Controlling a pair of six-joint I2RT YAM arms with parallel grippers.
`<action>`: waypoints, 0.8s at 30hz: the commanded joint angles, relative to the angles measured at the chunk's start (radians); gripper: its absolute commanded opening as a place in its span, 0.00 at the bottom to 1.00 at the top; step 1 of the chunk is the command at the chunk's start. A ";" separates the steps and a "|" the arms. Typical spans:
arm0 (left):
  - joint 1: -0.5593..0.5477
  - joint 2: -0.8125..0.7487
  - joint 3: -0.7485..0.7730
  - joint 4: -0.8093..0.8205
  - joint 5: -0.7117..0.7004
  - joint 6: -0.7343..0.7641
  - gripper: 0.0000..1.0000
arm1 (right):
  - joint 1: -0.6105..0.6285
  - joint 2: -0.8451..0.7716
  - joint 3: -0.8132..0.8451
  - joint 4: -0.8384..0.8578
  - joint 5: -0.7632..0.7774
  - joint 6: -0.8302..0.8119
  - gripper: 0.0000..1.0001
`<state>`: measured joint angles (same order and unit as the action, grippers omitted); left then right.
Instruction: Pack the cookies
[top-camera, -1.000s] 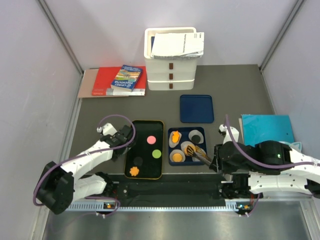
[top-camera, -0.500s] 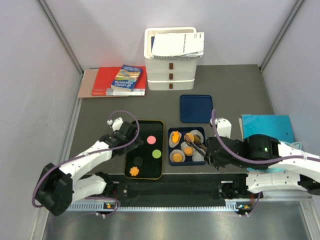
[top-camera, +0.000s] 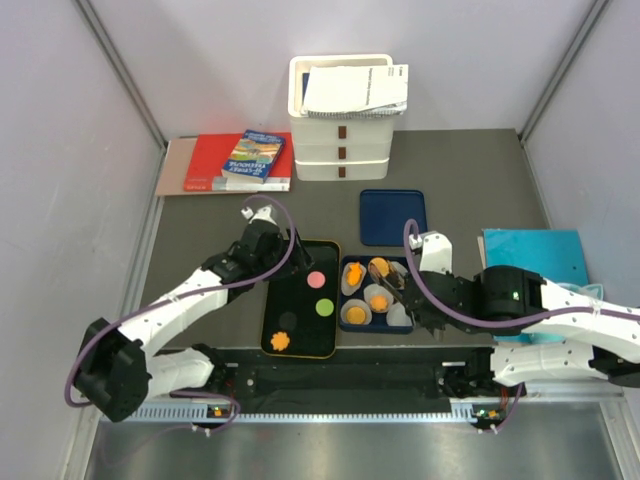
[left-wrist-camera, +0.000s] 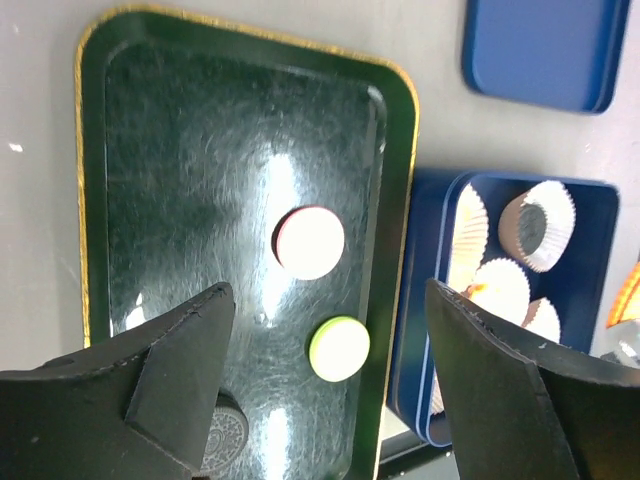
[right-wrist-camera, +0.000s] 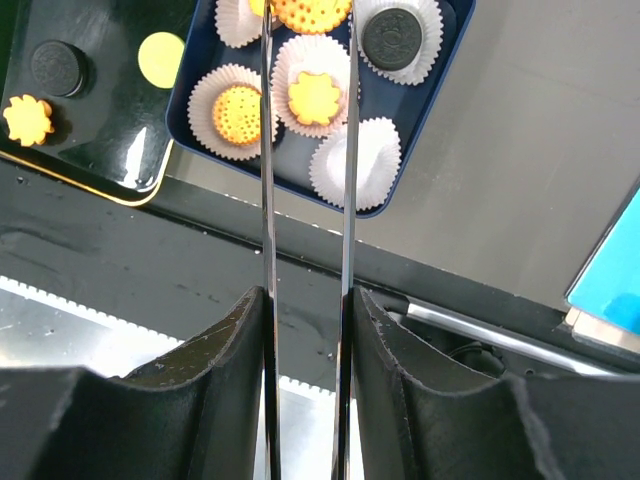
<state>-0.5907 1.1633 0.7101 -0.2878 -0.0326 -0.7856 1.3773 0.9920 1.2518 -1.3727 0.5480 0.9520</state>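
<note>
Left wrist view: the left tool (left-wrist-camera: 328, 295) hangs over the black tray (left-wrist-camera: 95, 200) with its jaws spread wide and nothing between them. Nearest, a black cookie (left-wrist-camera: 230, 435) peeps out from under the finger on the view's left. Just ahead, a little toward the other finger, lies the green cookie (left-wrist-camera: 338, 348). Farther ahead, almost on the midline of the gap, lies the pink cookie (left-wrist-camera: 309, 241). All are flat rounds, so no long axis matters, and the pink one looks the straightest reach. Out past the finger on the view's right sits the blue box (left-wrist-camera: 500, 178) of paper cups. There the right tool (right-wrist-camera: 308, 22) pinches a round orange cookie (right-wrist-camera: 312, 10) at its blade tips, with an empty cup (right-wrist-camera: 375, 160) back toward its wrist. The left arm is plainly nearer the tray's cookies.
</note>
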 joint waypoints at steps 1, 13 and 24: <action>-0.003 -0.042 0.038 0.059 -0.032 0.045 0.82 | -0.009 -0.016 0.020 -0.092 0.040 -0.021 0.18; -0.147 0.179 0.144 0.121 -0.002 0.157 0.58 | -0.009 -0.033 -0.014 -0.072 0.050 -0.025 0.19; -0.235 0.347 0.243 0.094 -0.076 0.195 0.61 | -0.009 -0.053 -0.048 -0.028 0.047 -0.058 0.20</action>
<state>-0.8196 1.4662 0.9237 -0.2165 -0.0792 -0.6136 1.3773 0.9615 1.2110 -1.3720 0.5682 0.9165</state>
